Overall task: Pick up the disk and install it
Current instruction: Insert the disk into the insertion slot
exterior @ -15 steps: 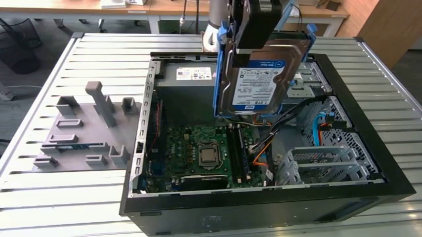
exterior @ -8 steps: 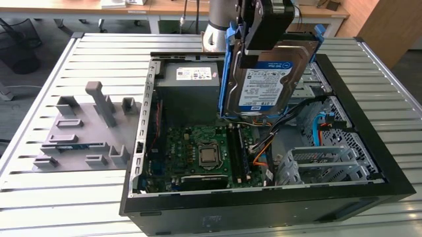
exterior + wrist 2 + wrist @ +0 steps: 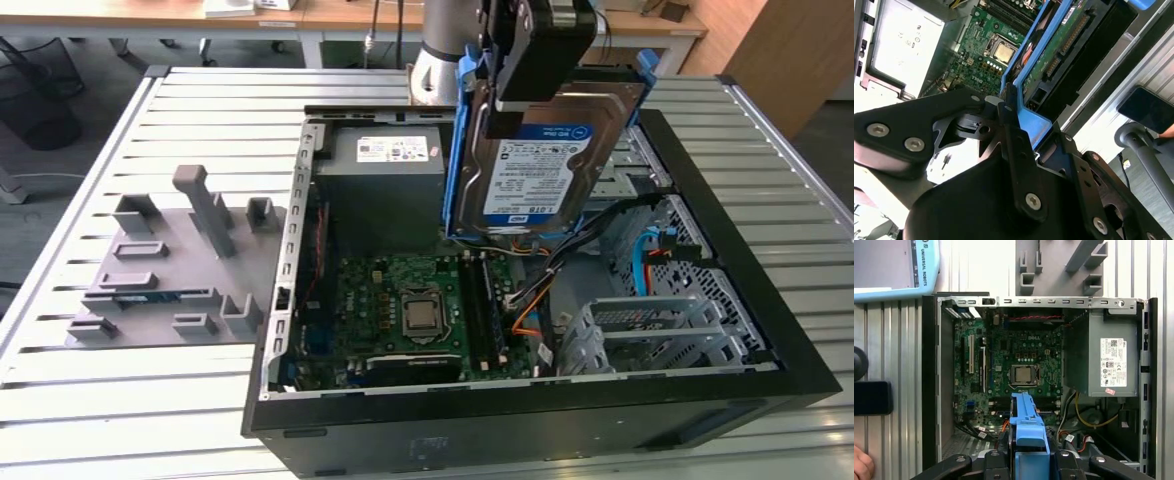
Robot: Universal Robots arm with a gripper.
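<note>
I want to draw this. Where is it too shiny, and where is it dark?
Second wrist view: glare whitens the power supply. First wrist view: the table slats look washed out and pale. Exterior view: the disk is evenly lit, and the computer case is shadowy inside.

A robotics lab: slatted metal workbench (image 3: 120, 400), opened computer tower (image 3: 467, 432), wooden desks (image 3: 334, 15) behind.

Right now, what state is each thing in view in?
disk: held on edge above the open case, not installed.
gripper: shut on the disk.
computer case: lying on its side, side panel off, inside exposed.
drive cage: inside the case, no drive seen in it.
</note>
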